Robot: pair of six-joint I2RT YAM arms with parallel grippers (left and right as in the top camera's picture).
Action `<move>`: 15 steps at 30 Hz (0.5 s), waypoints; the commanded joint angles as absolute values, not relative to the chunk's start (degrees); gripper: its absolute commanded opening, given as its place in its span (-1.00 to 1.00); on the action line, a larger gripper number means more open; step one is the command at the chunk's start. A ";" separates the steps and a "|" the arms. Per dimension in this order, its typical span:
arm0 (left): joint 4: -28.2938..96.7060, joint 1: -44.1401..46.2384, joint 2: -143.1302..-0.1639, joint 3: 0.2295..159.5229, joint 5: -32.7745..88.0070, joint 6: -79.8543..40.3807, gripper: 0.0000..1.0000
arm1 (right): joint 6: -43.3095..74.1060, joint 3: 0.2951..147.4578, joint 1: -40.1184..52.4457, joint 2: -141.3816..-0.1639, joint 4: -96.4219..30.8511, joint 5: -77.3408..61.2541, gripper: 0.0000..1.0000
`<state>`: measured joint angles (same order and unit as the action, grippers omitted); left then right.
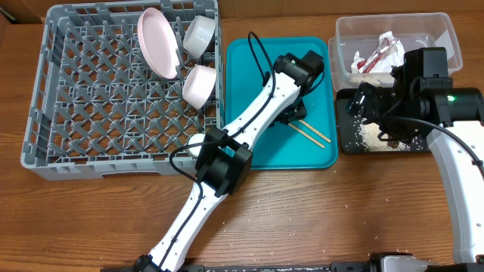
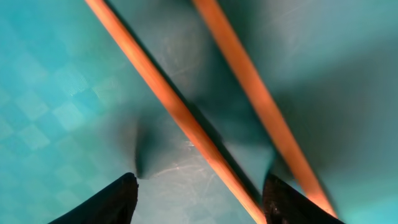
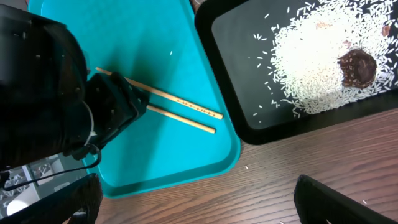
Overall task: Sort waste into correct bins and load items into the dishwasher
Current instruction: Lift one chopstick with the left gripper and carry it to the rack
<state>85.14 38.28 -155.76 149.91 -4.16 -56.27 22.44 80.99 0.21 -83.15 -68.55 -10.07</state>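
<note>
Left pincer (image 2: pixel 202 190) over two chopsticks (image 2: pixel 180 118)

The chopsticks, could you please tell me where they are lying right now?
In the overhead view, the chopsticks lie side by side on the teal tray, toward its right front corner, directly beneath the left gripper and near the black tray.

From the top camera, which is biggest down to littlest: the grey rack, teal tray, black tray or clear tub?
1. grey rack
2. teal tray
3. clear tub and black tray: they look alike, and the right arm hides part of the black tray, so no ranking.
</note>
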 commanded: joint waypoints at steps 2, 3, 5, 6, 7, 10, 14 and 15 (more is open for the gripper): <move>84.73 39.16 -154.98 148.88 -3.14 -58.37 -0.45 | 22.24 80.95 0.36 -83.09 -68.20 -9.45 1.00; 84.27 39.24 -154.98 148.68 -3.14 -58.33 -0.55 | 22.26 80.95 0.36 -83.09 -68.23 -9.45 1.00; 83.42 39.40 -154.98 148.16 -3.14 -58.35 -0.64 | 22.24 80.95 0.36 -83.09 -68.23 -9.45 1.00; 82.74 39.44 -155.00 147.65 -3.14 -58.33 -0.67 | 22.24 80.95 0.36 -83.09 -68.23 -9.45 1.00; 82.11 39.44 -155.00 147.02 -3.14 -58.33 -0.74 | 22.24 80.95 0.36 -83.09 -68.23 -9.45 1.00; 80.88 39.33 -155.00 145.88 -3.22 -58.30 -0.91 | 22.24 80.95 0.36 -83.09 -68.23 -9.45 1.00; 80.73 38.00 -154.98 146.04 -3.53 -57.98 -0.92 | 22.24 80.97 0.36 -83.09 -68.23 -9.45 1.00; 80.71 37.50 -154.93 146.15 -3.33 -57.06 -0.92 | 22.24 80.95 0.36 -83.09 -68.23 -9.45 1.00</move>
<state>80.84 38.87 -154.93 147.65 -3.60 -57.93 22.44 80.99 0.21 -83.15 -68.55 -10.07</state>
